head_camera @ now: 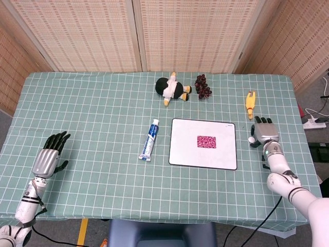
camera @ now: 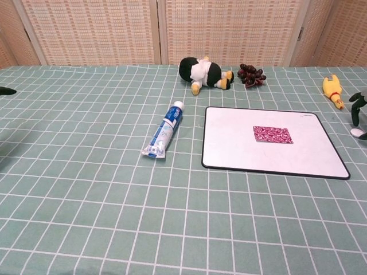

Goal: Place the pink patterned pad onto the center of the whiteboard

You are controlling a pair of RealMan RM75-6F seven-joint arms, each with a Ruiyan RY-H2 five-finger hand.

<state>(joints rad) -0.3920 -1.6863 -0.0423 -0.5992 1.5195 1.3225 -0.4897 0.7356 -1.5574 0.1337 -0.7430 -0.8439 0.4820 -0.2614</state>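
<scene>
The pink patterned pad lies flat near the middle of the whiteboard. My right hand rests on the cloth just right of the board, fingers apart and holding nothing; a small white object lies by its thumb. Far off at the table's left edge sits my left hand, fingers spread and empty, with only a dark fingertip at the chest view's left border.
A blue-and-white toothpaste tube lies left of the board. Behind it are a black-and-white plush toy, a bunch of dark grapes and a yellow rubber chicken.
</scene>
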